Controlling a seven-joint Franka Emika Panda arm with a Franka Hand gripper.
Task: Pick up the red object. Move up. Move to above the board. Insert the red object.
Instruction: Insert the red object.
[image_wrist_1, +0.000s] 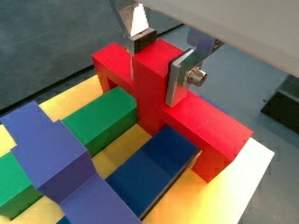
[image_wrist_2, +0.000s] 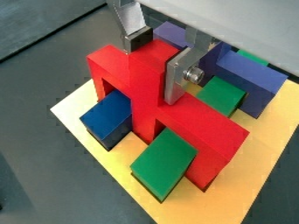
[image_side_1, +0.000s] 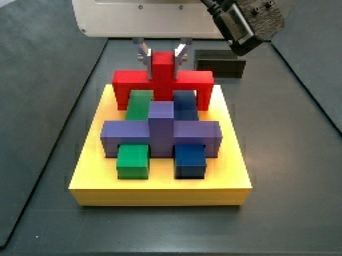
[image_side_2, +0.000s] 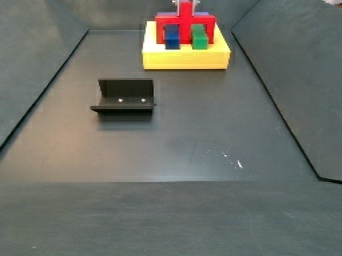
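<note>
Gripper (image_wrist_1: 163, 54) pinches the red object's (image_wrist_1: 152, 87) upright post; bar lies across the board (image_wrist_2: 251, 162), legs down straddling blocks, apparently seated.

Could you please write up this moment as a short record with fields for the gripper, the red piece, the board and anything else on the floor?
gripper: above the board's far end, fingers either side of the red object's post
red object: upright, legs down on the board, straddling a blue and a green block
board: yellow slab carrying green, blue and purple blocks
fixture: on the dark floor, apart from the board
</note>
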